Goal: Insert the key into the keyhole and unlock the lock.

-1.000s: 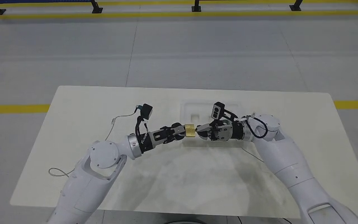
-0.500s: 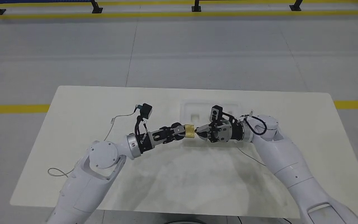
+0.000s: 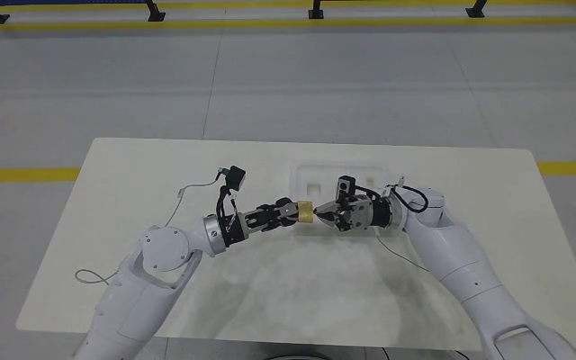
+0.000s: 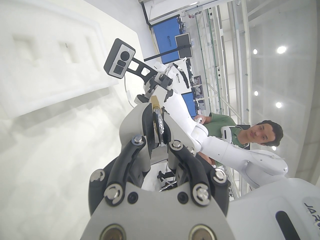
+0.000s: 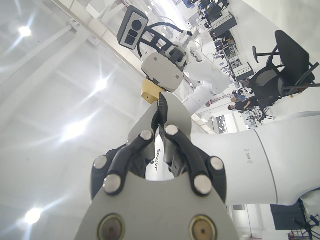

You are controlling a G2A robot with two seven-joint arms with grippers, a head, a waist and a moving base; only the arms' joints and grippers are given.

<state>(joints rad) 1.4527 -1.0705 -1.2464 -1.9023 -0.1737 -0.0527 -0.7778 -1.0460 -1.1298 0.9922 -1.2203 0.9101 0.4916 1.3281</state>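
Note:
A small brass lock [image 3: 306,211] hangs above the table's middle between both arms. My left gripper [image 3: 291,211] is shut on it; in the left wrist view the fingers [image 4: 147,123] clamp the silver shackle and the brass lock [image 4: 154,100] points away. My right gripper [image 3: 323,214] meets the lock from the other side, shut. In the right wrist view its fingertips [image 5: 161,103] press together right at the lock [image 5: 149,93]. The key is hidden between the pads and the lock's face.
A white foam tray [image 3: 310,171] with shallow recesses lies on the white table [image 3: 135,180] just behind the grippers, the same tray [image 4: 50,51] being close beside the left gripper. A thin cable [image 3: 90,277] trails near the left edge.
My right gripper has edged left toward the lock and its wrist has turned, the wrist camera swinging lower. The left gripper and lock have stayed almost still.

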